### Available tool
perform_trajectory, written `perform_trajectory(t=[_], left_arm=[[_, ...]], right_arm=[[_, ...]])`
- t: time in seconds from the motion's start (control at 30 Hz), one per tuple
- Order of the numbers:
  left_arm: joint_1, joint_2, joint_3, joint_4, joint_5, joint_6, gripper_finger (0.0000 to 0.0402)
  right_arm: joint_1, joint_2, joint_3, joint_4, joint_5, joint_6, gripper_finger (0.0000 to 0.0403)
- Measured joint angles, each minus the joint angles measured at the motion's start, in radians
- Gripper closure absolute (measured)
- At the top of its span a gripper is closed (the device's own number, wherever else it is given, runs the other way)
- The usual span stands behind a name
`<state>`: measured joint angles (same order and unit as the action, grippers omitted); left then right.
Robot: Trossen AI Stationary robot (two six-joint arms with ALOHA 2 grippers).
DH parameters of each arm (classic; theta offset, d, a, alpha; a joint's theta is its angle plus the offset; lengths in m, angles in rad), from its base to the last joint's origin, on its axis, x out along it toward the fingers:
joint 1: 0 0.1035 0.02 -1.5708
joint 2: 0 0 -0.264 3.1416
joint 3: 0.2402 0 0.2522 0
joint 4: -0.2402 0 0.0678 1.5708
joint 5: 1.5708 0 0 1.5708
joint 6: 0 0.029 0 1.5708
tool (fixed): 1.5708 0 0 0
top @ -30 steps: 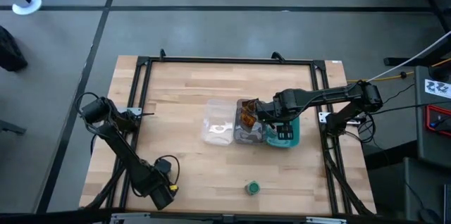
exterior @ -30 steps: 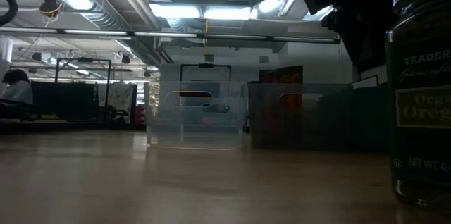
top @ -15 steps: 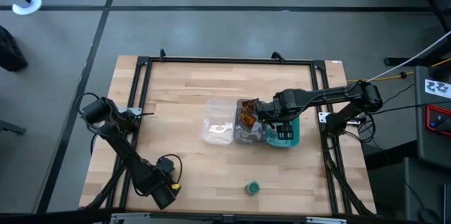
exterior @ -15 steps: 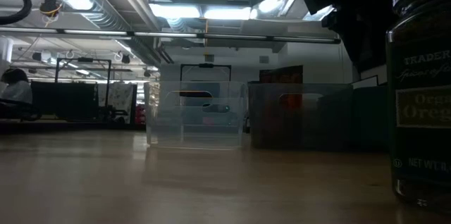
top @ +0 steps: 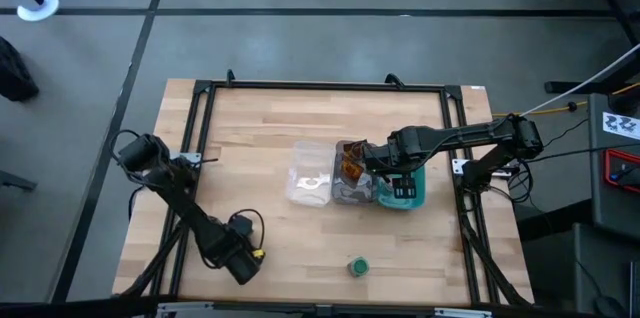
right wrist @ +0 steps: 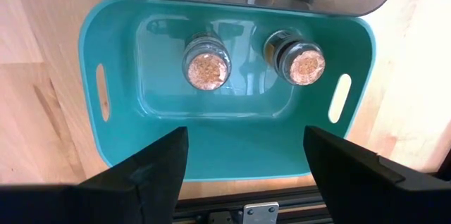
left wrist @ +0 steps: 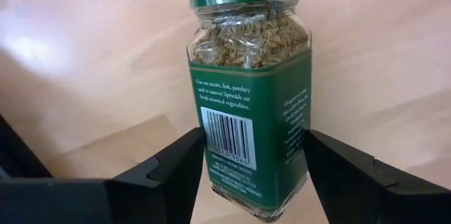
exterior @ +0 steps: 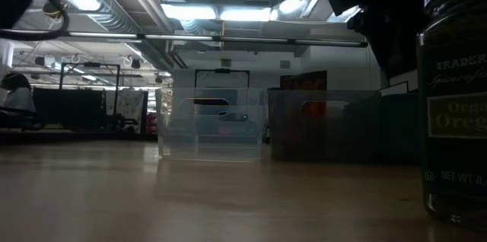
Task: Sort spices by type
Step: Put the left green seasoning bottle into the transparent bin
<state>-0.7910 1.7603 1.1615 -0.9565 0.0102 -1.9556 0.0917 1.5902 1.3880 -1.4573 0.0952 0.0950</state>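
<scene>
Only partly showing in the low view, a dark jar [exterior: 455, 97] is filling the right edge, its lid cut off and its label half readable. Behind it, the clear tray [exterior: 213, 124] and grey tray [exterior: 323, 126] are standing side by side, their contents hard to make out.

From above, the left hand [top: 243, 261] is reaching low along the tabletop's [top: 250, 138] front left part, near a green-lidded jar [top: 357, 267]. Its wrist view is showing another such jar [left wrist: 248, 97] lying sideways between the two fingers [left wrist: 165, 171], which are closed on either side, gripping it.

The right hand [top: 398, 180] is hovering over the teal tray [top: 417, 193], fingers [right wrist: 151, 164] spread wide. Inside the teal tray [right wrist: 232, 146], two pink-lidded jars [right wrist: 206, 68] [right wrist: 304, 65] are standing upright, well apart. An orange sachet [top: 350, 166] is lying in the grey tray [top: 345, 194].

Beyond the pale wooden tabletop, the room is showing ceiling pipes, strip lights and a person [exterior: 15, 97] at far left.
</scene>
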Motion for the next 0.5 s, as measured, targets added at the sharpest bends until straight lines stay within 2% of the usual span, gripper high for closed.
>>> perform_trajectory(t=[0.23, 0.5], left_arm=[[0.036, -0.042, 0.000, 0.003, 0.002, 0.025, 0.0176], [0.045, -0.028, 0.003, 0.016, -0.012, 0.071, 0.0176]], right_arm=[[0.000, 0.000, 0.000, 0.000, 0.000, 0.000, 0.0123], [0.000, 0.000, 0.000, 0.000, -0.001, 0.000, 0.0123]])
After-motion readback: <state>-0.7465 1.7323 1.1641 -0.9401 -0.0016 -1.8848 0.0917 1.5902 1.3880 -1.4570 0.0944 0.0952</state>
